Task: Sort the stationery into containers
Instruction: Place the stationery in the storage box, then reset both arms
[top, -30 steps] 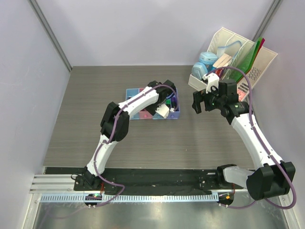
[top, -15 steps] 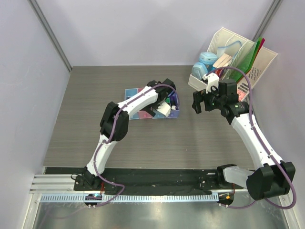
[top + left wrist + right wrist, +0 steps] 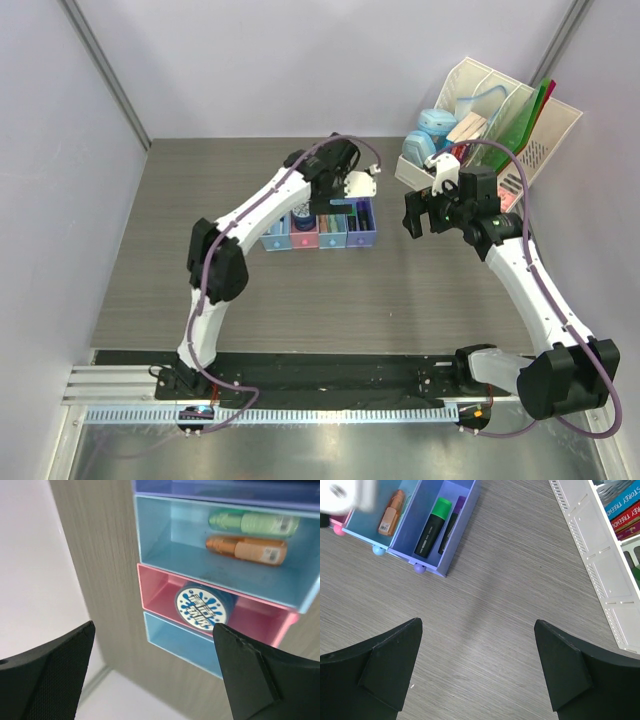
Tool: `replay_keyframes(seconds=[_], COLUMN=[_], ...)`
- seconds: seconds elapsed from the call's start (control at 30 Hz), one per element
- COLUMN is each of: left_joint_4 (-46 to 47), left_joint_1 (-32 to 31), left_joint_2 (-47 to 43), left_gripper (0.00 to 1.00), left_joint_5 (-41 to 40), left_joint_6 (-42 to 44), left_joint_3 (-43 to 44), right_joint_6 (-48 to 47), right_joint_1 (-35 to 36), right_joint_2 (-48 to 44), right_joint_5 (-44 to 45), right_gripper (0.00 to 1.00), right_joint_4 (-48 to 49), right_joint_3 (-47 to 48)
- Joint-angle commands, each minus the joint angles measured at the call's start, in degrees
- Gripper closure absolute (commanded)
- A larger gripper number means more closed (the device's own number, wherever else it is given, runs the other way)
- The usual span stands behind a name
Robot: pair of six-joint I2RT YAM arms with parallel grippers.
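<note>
The right fingers [image 3: 424, 214], spread wide and empty, hang over the table [image 3: 510, 580], with the row of four trays [image 3: 318, 241] off to their left. The left fingers [image 3: 335, 205], also wide and holding nothing, hang right above that row and are the nearer pair. Counted: one blue roll [image 3: 201, 607] in the pink tray [image 3: 160, 592]; one small green bottle [image 3: 252, 523] and one small orange bottle [image 3: 246, 549] lengthwise in the light blue tray [image 3: 240, 575]; one green-capped highlighter [image 3: 431, 527] and one purple highlighter [image 3: 452, 522] lengthwise in the purple tray [image 3: 451, 555].
</note>
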Motion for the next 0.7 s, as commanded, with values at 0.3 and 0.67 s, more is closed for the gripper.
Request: replay_keyframes(seconds=[0.3, 0.67], left_joint_4=[34.6, 53.8], left_joint_1=[9.1, 17.2], left_joint_2=[-33.7, -52.9], left_gripper=[0.00, 0.00], left_joint_5=[9.0, 6.4], left_joint_6=[-41.3, -55.1], left_joint_3=[-37.5, -63.9], right_joint_6=[-1.2, -0.8], right_joint_1=[0.3, 0.3], right_joint_2=[0.9, 2.3], right_joint_5=[-1.3, -3.3], right_gripper=[0.00, 0.00], right_joint_4=[1.6, 2.0], right_joint_3=[0.9, 1.2])
